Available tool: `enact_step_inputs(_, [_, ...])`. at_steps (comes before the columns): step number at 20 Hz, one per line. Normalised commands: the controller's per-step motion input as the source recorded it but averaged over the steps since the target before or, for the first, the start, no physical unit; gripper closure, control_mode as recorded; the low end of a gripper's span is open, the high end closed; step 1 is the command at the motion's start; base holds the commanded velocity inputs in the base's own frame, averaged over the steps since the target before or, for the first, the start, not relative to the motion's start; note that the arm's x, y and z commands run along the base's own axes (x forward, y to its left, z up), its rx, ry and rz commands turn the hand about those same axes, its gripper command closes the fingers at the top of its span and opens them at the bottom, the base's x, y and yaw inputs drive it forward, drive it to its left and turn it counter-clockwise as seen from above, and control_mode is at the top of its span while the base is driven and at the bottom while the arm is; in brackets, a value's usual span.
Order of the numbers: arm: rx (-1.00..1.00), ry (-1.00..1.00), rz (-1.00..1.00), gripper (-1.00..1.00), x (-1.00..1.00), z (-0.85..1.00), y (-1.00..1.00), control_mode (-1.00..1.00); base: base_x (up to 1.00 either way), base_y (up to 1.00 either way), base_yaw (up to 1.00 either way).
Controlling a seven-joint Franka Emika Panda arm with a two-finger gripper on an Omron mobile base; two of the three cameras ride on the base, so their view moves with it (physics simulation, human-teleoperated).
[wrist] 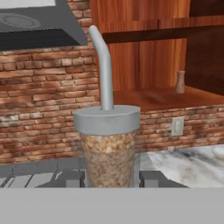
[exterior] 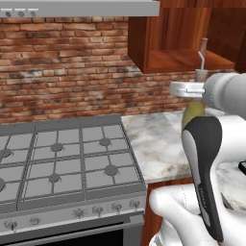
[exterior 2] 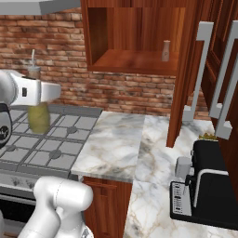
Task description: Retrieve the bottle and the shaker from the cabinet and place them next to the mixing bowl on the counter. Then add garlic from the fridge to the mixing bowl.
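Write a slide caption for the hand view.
Gripper shut on a speckled brownish bottle with grey cap and curved spout; beyond, a small brown shaker stands on the wooden cabinet shelf.

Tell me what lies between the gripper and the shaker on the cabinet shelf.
Hand view: only the bottle that the gripper holds; beyond it, bare shelf up to the shaker.

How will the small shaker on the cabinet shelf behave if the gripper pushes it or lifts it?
The shaker is slim and upright on a narrow base, so a sideways push would probably tip it. It looks small, so it is likely light to lift. It stands alone on the cabinet shelf, so a fall should hit nothing.
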Motion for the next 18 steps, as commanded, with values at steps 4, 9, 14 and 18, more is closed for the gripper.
enact_step_inputs(4, [0.03,-0.04,0.03,1.00,0.00,-0.01,0.00,-1.00,0.00,0.00,0.00])
enact_step_inputs(9, [0.00,-0.10,0.03,1.00,0.00,-0.13,0.00,-1.00,0.00,0.00,0.00])
enact_step_inputs(14, [0.00,-0.09,0.01,1.00,0.01,-0.12,0.00,-1.00,0.00,0.00,0.00])
enact_step_inputs(18, [0.00,-0.01,0.00,1.00,0.01,-0.01,0.00,-1.00,0.00,0.00,0.00])
